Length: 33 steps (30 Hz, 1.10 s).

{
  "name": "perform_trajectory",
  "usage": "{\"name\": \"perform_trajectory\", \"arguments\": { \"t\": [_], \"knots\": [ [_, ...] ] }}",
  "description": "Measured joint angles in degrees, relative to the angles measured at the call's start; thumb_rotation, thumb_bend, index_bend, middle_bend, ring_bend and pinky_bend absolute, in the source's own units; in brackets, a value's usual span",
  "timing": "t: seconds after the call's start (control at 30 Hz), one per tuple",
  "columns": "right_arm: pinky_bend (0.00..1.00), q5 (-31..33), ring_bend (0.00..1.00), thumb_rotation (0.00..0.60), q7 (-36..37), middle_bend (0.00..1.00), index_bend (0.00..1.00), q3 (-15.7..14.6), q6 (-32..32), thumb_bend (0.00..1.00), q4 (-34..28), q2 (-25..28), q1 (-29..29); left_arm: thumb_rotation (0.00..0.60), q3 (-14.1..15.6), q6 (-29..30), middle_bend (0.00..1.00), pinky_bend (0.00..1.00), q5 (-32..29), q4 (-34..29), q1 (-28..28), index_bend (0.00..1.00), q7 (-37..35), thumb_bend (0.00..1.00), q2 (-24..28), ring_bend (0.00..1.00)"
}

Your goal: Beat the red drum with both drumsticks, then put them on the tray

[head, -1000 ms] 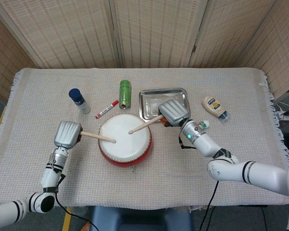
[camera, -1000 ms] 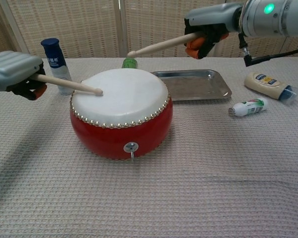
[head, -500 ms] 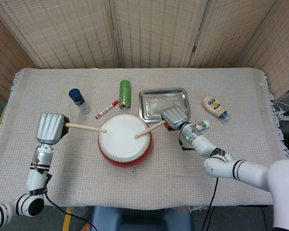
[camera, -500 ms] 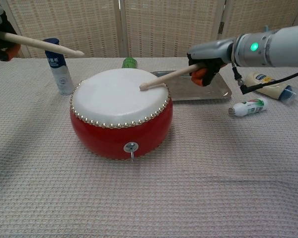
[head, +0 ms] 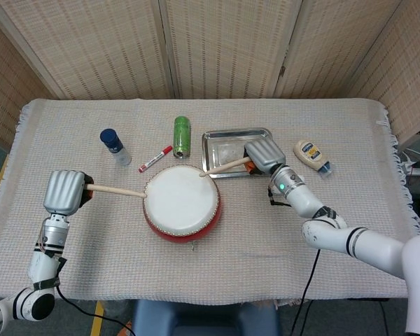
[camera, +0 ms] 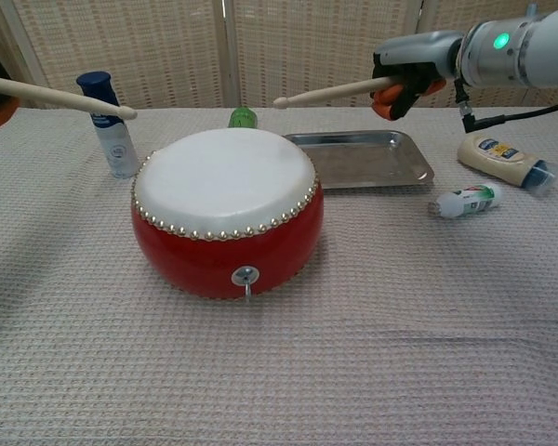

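The left robot hand (head: pixel 63 192) is gripping one drumstick (head: pixel 117 190) above the surface's left edge, tip just off the red drum (head: pixel 181 204). The right robot hand (head: pixel 264 155) is gripping the other drumstick (head: pixel 225 166) over the tray (head: pixel 215 137), tip raised over the drum's far rim near the surface's middle.

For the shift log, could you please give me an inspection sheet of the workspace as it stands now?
Surface: beige woven cloth over the table.
Job's things: red drum centred; both drumsticks raised off the skin; steel tray holds nothing.
Clutter: blue-capped bottle, green can, red marker, mayonnaise bottle, small bottle lying down.
Robot hands: left robot hand grips left drumstick; right robot hand grips right drumstick.
Cables: black cable at right wrist.
Surroundings: woven screens behind.
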Motion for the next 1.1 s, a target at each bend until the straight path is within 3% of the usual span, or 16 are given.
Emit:
{"name": "perform_trajectory", "arguments": {
  "t": [0.47, 0.7, 0.83, 0.9, 1.03, 1.1],
  "knots": [
    [1.00, -2.1, 0.99, 0.600, 3.4, 1.00, 1.00, -0.3, -8.3, 0.37, 31.0, -16.7, 2.2, 0.600, 0.5, -0.3, 1.00, 1.00, 0.0, 0.0, 1.3, 1.00, -1.0, 0.62, 1.0, 1.00],
    [0.88, -7.1, 0.74, 0.600, 9.3, 0.86, 0.96, 0.8, -12.8, 0.27, 45.1, -25.3, 4.0, 0.600, 0.7, -0.5, 1.00, 1.00, -0.2, -0.3, 1.9, 1.00, -1.1, 0.62, 1.6, 1.00],
    [0.71, -10.0, 0.56, 0.600, 13.2, 0.70, 0.77, 1.6, -15.1, 0.21, 51.3, -28.7, 5.1, 0.600, 0.7, -0.7, 1.00, 1.00, -0.4, -0.4, 2.0, 1.00, -1.1, 0.62, 1.8, 1.00],
    [0.59, -11.1, 0.43, 0.600, 14.3, 0.58, 0.63, 1.8, -16.0, 0.14, 53.5, -29.8, 5.6, 0.600, 0.7, -0.5, 1.00, 1.00, -0.3, -0.5, 2.1, 1.00, -0.9, 0.62, 1.9, 1.00],
    [0.47, -13.0, 0.28, 0.600, 16.9, 0.44, 0.45, 2.5, -17.5, 0.08, 56.9, -32.0, 6.5, 0.600, 0.6, -0.2, 1.00, 1.00, -0.2, -0.8, 2.2, 1.00, -0.7, 0.62, 2.0, 1.00],
    [0.40, -13.4, 0.20, 0.600, 17.5, 0.35, 0.30, 2.7, -17.8, 0.05, 57.3, -32.2, 6.7, 0.600, 0.6, -0.1, 1.00, 1.00, -0.2, -1.0, 2.3, 1.00, -0.7, 0.62, 2.1, 1.00]
  ]
}}
